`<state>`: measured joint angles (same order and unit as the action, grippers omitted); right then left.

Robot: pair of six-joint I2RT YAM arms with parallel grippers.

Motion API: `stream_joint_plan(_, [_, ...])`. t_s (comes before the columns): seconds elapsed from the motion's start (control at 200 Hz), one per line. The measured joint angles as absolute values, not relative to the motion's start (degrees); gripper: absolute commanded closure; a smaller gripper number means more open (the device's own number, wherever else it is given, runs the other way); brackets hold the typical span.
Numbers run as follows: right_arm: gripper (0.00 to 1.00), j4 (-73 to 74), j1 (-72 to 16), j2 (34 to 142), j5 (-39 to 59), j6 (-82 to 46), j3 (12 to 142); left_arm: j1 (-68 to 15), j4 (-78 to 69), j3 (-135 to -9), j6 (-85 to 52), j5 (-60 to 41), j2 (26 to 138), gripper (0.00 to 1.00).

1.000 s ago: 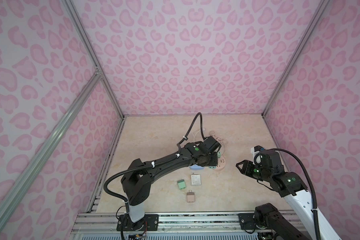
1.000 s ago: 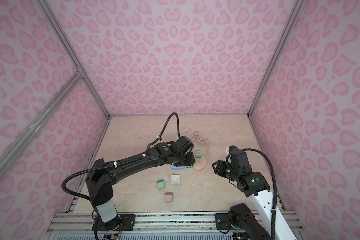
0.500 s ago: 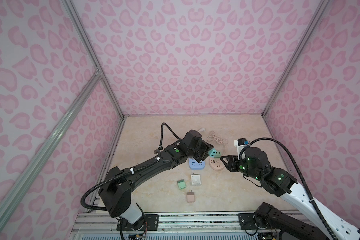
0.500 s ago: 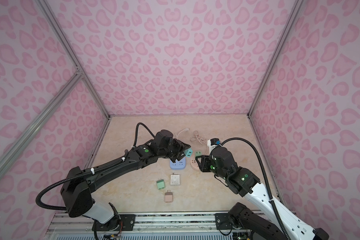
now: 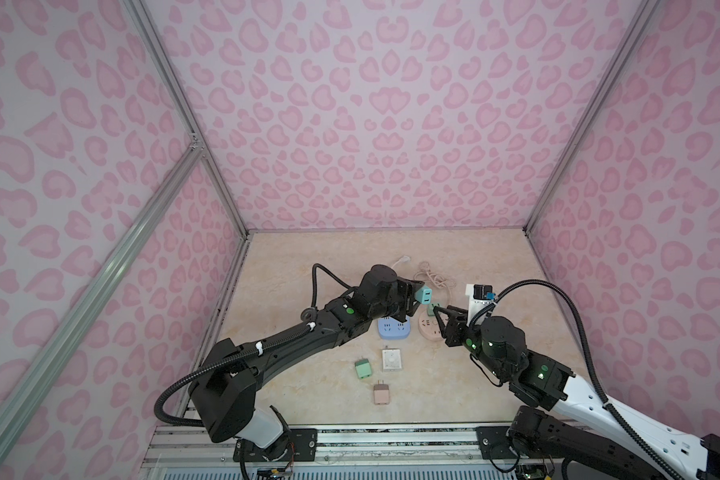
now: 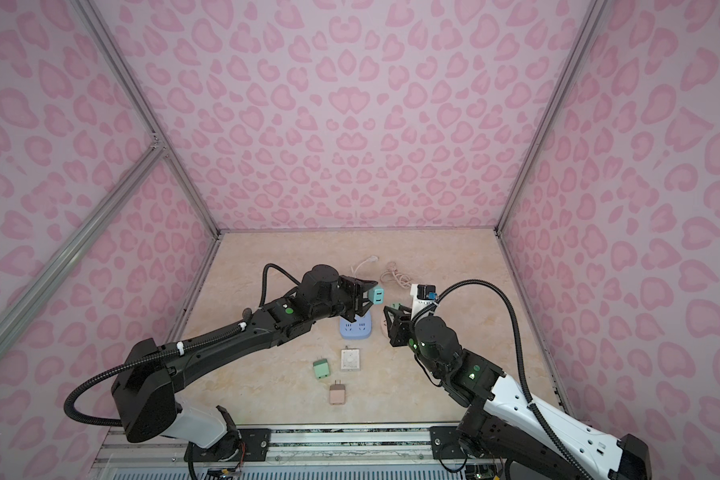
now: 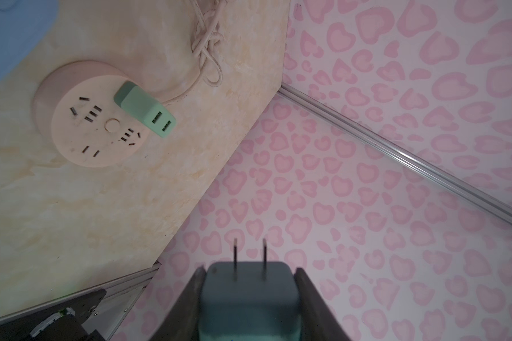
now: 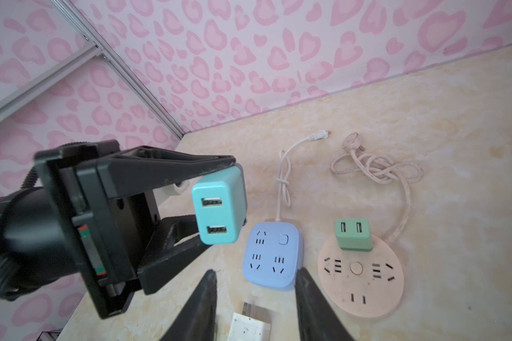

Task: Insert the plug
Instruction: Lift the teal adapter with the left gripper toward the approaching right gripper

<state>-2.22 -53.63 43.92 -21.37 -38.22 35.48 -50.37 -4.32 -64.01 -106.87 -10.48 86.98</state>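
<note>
The left jaws are clamped on a teal plug [image 8: 219, 206], held in the air with its two flat prongs [image 7: 235, 257] pointing straight out from the grip toward the wall [image 7: 396, 177], not down at the table [image 8: 441, 124]. The right jaws stand apart and empty, high over the table and close by. Below the left jaws and just beyond the right ones lies a blue strip [image 8: 271, 257] with free slots. Beside it is a round pink strip [image 8: 361, 277] that already carries a green charger [image 8: 353, 234]. The plug appears lifted but not yet aligned. The next move likely calls for handing the plug over to the right jaws. Which strip is meant cannot be told. The plug is a small rounded block with two USB ports on its back face and straight prongs.
</note>
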Motion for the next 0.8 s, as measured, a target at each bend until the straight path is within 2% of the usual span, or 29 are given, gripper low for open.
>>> stream_joint_plan(0.285, [0.67,4.08,-53.74,46.22,-21.45,-35.64,36.12,-50.37,-7.46,-61.91,-109.47,-10.28,86.98,0.98])
stream_joint_plan(0.8, [0.67,3.99,-54.04,52.21,-20.56,-34.83,39.42,-50.35,-11.57,-60.31,-110.21,-10.15,86.28,0.98])
